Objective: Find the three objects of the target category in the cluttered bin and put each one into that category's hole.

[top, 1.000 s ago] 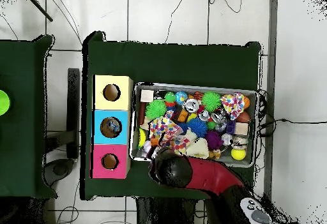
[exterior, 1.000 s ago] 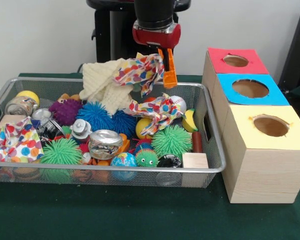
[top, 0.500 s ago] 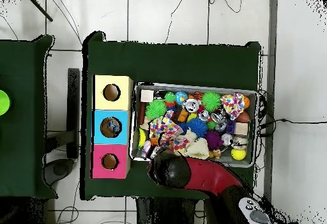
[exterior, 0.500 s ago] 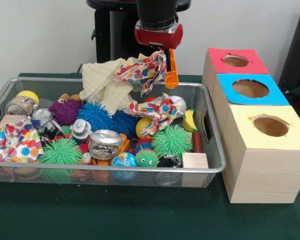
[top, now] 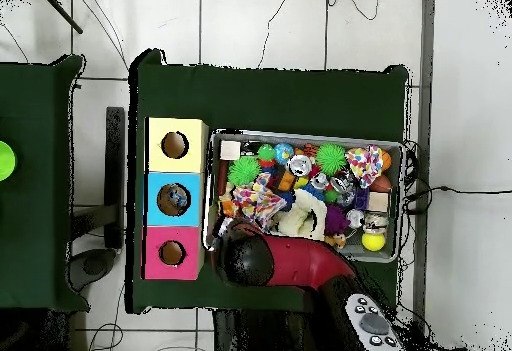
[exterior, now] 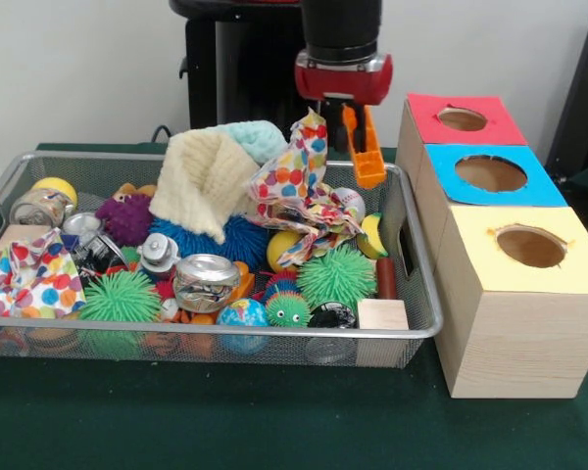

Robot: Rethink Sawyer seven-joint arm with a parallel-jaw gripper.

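While pinching a polka-dot cloth, the end effector hangs over the wire bin's far right corner.
Near side: wood block, spiky green balls, crushed can; farther back a cream knit cloth. Overhead alone shows something inside the blue box's hole; the red arm hides the grasp.

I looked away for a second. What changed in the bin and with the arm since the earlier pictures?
The gripper moved toward the boxes, dragging the polka-dot cloth it holds. The cream knit cloth shifted and flopped over, uncovering a pale teal cloth behind it. The cans, spiky balls and the three boxes stayed put.
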